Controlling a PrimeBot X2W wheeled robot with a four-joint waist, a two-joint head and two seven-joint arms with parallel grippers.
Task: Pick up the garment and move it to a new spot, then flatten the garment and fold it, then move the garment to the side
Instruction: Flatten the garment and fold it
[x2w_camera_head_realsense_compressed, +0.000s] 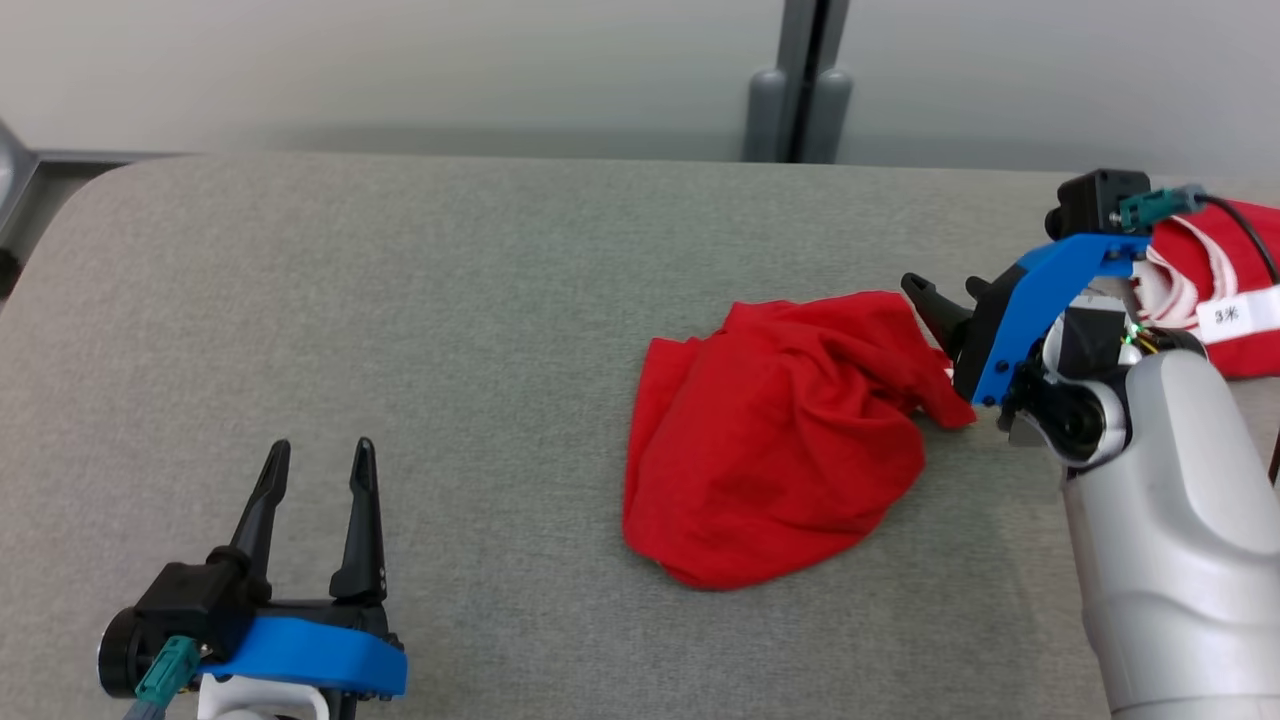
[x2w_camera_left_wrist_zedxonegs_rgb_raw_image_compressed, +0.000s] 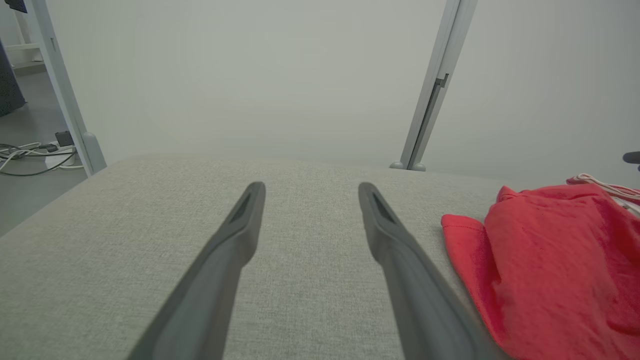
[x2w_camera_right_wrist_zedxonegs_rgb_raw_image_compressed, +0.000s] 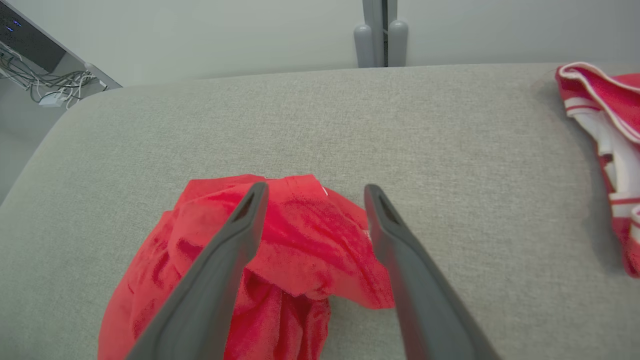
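Red garment (x2w_camera_head_realsense_compressed: 770, 440) crumpled on grey worktop (x2w_camera_head_realsense_compressed: 400, 300).
My right jaws: wide, at its right edge. My left jaws: wide, empty, well apart. Right wrist view exposes the striped cloth (x2w_camera_right_wrist_zedxonegs_rgb_raw_image_compressed: 607, 97) that my arm partly hides from the head view.

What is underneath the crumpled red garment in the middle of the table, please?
The red garment lies bunched directly on the grey fabric table, which shows around its edges. Whatever its folds cover cannot be seen.
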